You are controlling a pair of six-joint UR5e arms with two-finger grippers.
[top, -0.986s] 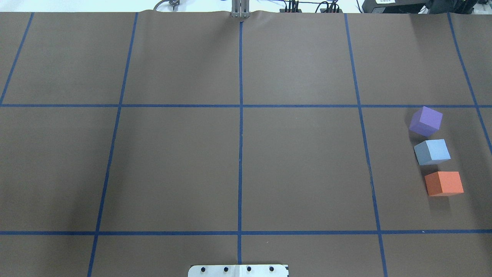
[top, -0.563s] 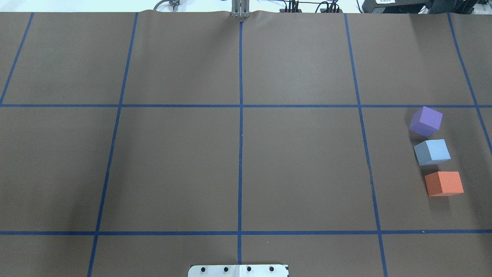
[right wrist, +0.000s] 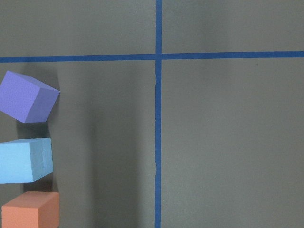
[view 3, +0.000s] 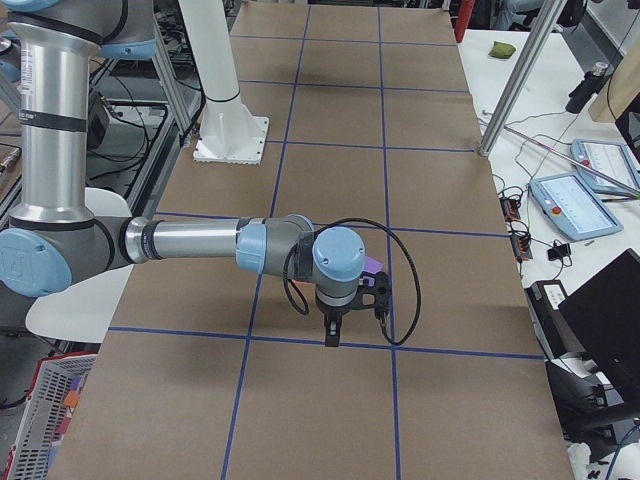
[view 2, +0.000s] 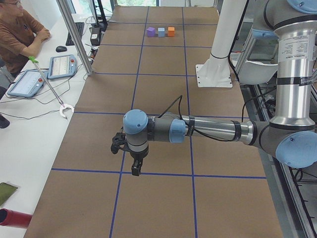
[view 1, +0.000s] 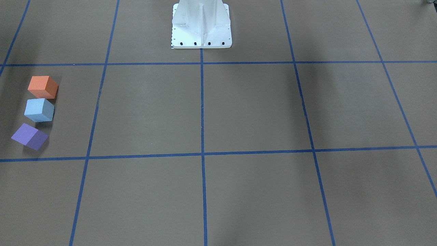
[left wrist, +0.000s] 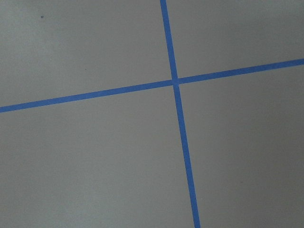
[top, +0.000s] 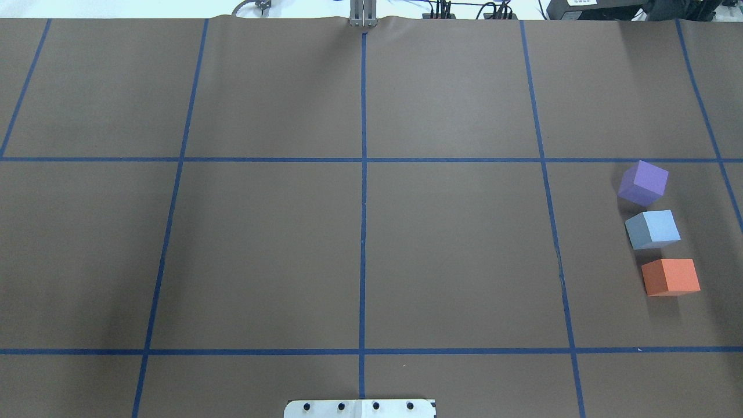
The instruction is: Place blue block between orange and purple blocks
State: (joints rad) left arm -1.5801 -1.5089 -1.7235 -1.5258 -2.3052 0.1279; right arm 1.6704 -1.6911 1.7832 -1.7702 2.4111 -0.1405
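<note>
The blue block (top: 653,229) sits on the brown table between the purple block (top: 643,183) and the orange block (top: 671,277), in a row at the right of the overhead view. Small gaps separate them. The right wrist view shows the purple (right wrist: 28,97), blue (right wrist: 24,160) and orange (right wrist: 31,211) blocks at its left edge. My right gripper (view 3: 333,338) hangs above the table near the blocks and touches none. My left gripper (view 2: 134,170) hangs over the table's other end. Both show only in the side views, so I cannot tell whether they are open or shut.
Blue tape lines (top: 363,232) divide the table into squares. The white robot base (view 1: 201,25) stands at the table's near middle edge. An operator (view 2: 20,34) sits beside the table with tablets (view 2: 62,66) and a grabber stick.
</note>
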